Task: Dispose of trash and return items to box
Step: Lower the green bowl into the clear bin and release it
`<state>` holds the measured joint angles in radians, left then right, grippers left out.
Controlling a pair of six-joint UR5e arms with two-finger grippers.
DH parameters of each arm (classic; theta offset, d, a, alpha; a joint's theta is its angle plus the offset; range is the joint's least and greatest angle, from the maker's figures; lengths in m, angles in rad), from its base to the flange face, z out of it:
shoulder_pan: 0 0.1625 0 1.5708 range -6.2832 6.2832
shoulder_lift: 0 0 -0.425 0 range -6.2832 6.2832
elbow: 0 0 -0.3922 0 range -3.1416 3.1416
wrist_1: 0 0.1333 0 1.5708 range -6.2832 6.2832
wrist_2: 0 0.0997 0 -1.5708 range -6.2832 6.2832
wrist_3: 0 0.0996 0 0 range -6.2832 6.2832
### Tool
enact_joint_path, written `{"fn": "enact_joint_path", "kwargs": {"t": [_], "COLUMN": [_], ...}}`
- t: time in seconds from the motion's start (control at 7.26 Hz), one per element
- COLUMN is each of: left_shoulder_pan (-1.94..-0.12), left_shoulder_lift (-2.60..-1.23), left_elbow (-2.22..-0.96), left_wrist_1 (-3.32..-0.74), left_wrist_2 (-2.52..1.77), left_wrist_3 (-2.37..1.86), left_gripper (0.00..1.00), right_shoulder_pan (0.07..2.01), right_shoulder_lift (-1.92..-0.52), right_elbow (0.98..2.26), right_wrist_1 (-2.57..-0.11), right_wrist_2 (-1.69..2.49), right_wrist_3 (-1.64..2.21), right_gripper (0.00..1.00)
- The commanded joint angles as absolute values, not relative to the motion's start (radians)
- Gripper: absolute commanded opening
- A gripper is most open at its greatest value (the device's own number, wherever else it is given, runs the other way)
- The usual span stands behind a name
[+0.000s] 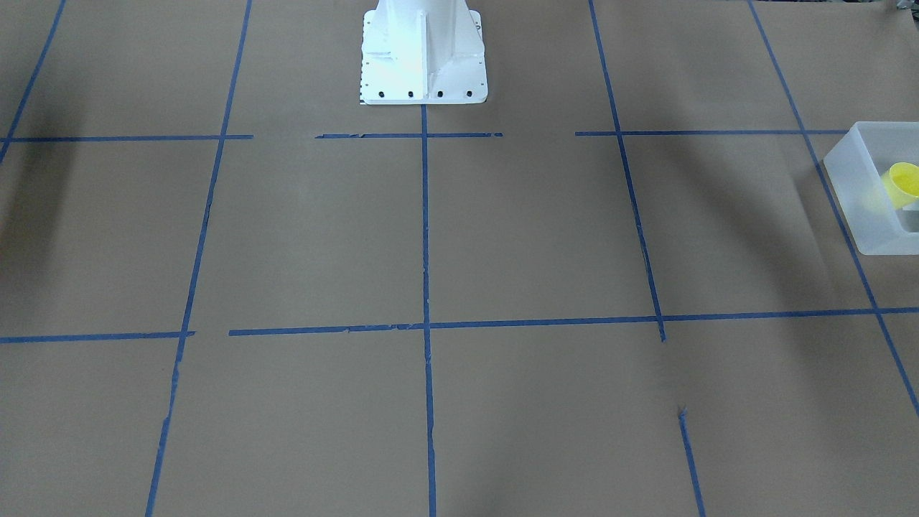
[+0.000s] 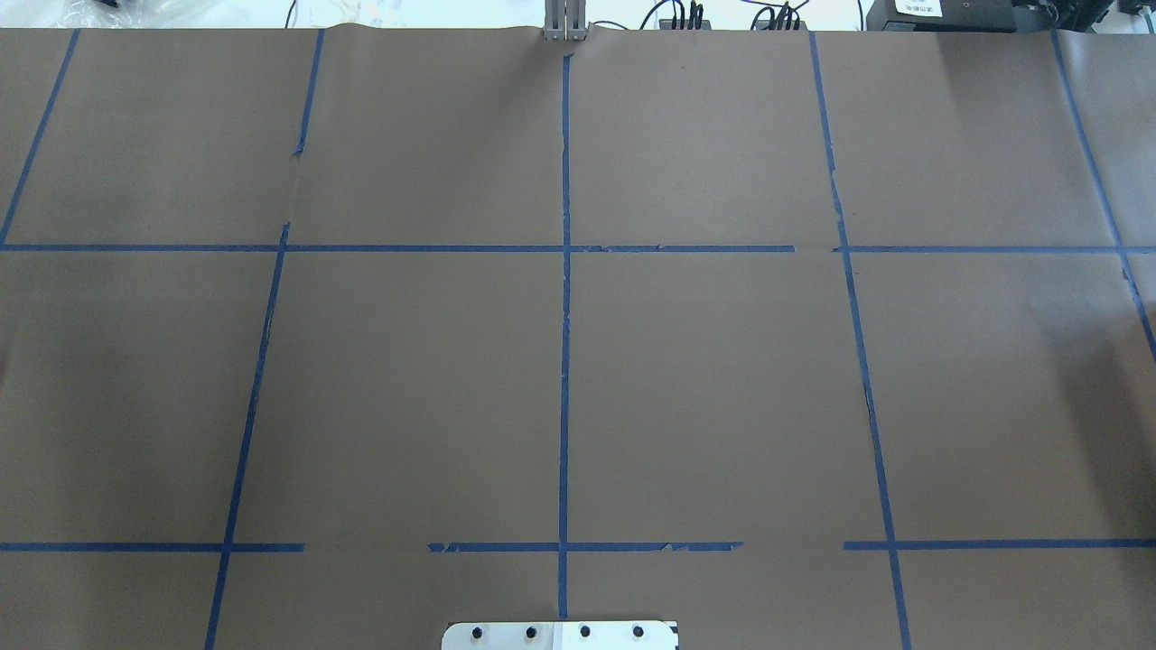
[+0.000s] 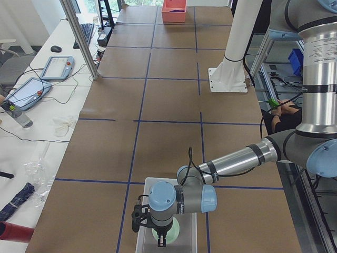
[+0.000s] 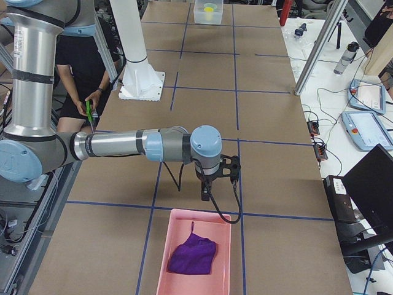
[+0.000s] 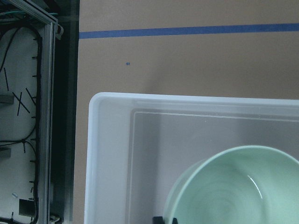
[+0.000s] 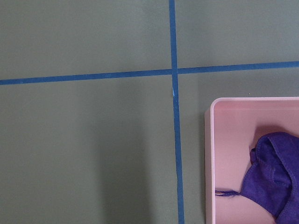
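The frosted-white box [image 5: 110, 149] stands at the table's end on my left side, also in the exterior left view [image 3: 154, 183] and the front view [image 1: 854, 183]. The pale mint-green bowl [image 5: 233, 191] is inside the box's walls, close under the left wrist camera. My left gripper [image 5: 166, 220] shows only its dark fingertips, close together on the bowl's rim; it hangs over the box in the exterior left view [image 3: 160, 241]. The yellow cup [image 1: 906, 179] lies in the box. My right gripper [image 4: 206, 195] hovers over bare table; I cannot tell if it is open or shut.
A pink bin [image 4: 184, 221] holding a purple cloth [image 4: 192, 255] stands at the table's end on my right side, just beyond the right gripper. The white robot base [image 1: 423, 57] stands at the table's middle edge. Blue tape lines cross the brown table.
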<state>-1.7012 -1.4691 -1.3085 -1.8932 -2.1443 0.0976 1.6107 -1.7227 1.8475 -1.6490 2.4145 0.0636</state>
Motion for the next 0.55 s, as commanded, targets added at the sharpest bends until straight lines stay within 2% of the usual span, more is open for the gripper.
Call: {"fn": "enact_joint_path", "kwargs": {"t": [0.0, 0.41], "left_shoulder_pan": [-1.701, -1.703], "left_shoulder_lift": [-1.48, -1.496], "left_elbow": [-1.319, -1.477], "left_wrist_1": [-1.891, -1.861], "left_wrist_2": [-2.145, -2.154], "left_wrist_3": [0.097, 0.078], "left_gripper": [1.0, 1.0], "right_shoulder_pan": [1.611, 1.611], "right_shoulder_lift": [-1.723, -1.721], "right_elbow": [1.848, 1.862], "right_wrist_1": [-1.649, -1.649], "right_wrist_2": [2.414, 2.414], "right_wrist_3": [0.063, 0.064], "right_gripper": [1.0, 1.0]}}
